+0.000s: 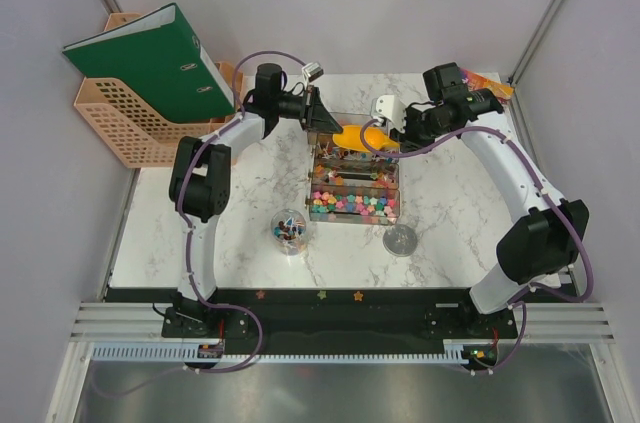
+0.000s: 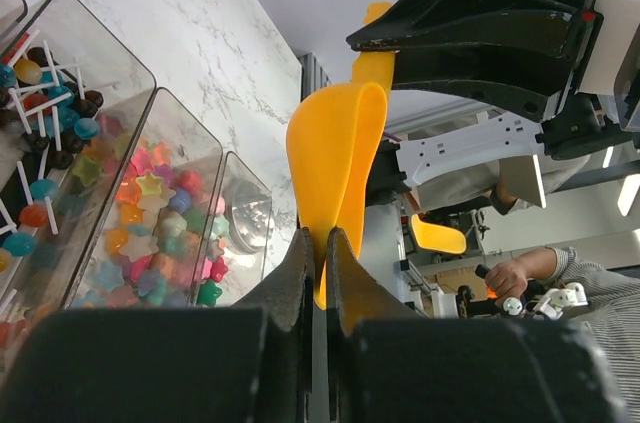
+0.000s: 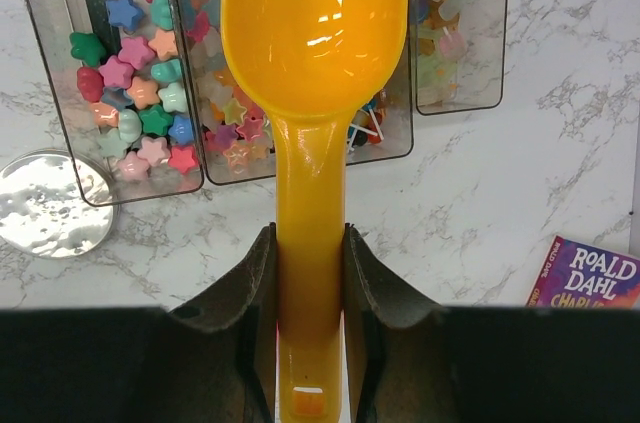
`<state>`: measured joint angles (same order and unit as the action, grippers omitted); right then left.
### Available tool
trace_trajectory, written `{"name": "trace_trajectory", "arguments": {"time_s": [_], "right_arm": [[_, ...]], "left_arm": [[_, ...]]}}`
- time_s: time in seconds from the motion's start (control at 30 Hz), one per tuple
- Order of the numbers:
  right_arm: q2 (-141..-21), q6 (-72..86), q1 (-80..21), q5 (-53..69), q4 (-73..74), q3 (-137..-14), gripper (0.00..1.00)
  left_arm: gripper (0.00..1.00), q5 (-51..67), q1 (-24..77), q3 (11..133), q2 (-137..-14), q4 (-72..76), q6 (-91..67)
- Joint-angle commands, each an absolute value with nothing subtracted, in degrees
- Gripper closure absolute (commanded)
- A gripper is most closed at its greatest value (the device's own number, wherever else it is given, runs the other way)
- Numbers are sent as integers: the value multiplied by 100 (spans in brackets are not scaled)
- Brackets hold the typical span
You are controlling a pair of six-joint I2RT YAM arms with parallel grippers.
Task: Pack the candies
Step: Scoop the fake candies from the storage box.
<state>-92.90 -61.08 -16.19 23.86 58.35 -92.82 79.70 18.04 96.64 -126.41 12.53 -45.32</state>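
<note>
The candies (image 1: 350, 206) lie in the clear compartment box (image 1: 311, 193) at the centre of the bench (image 1: 455, 213). Star-shaped pieces fill its 6 o'clock compartment. A clear cup (image 1: 289, 232) with coloured contents stands at 7 o'clock from the box, and a round lid (image 1: 400, 240) lies at 5 o'clock. The right gripper (image 3: 308, 235) is clamped on the handle of the orange scoop (image 3: 315, 33), which is held over the box's 12 o'clock end (handle pointing to 3 o'clock). The left gripper (image 2: 320, 248) is closed, pinching the rim of the scoop's bowl at its 9 o'clock end
</note>
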Motion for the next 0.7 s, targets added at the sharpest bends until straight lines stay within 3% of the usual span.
{"name": "trace_trajectory", "arguments": {"time_s": [0.0, 0.3, 0.33, 0.37, 0.47, 0.67], "right_arm": [[-9325, -6108, -1679, 2461, 5590, -9484, 100], [-9229, -6038, -1687, 2689, 5537, -9308, 97], [-9202, -5995, -1687, 2707, 5494, -9299, 92], [-9185, -5898, -1679, 2707, 5476, -9308, 76], [-9071, -5696, -1670, 2742, 5484, -9290, 50], [-8552, -5705, -1363, 3839, 5397, -9000, 46]], "left_arm": [[98, 8331, 1916, 9888, -12621, 1406, -4737], [98, 9369, 1890, 9923, -12823, 2592, -5845], [98, 9395, 1881, 9914, -12832, 2593, -5836], [98, 9430, 1881, 9905, -12815, 2601, -5827], [98, 9518, 1872, 9853, -12788, 2602, -5766], [98, 9597, 1881, 9826, -12788, 2602, -5766]]}}
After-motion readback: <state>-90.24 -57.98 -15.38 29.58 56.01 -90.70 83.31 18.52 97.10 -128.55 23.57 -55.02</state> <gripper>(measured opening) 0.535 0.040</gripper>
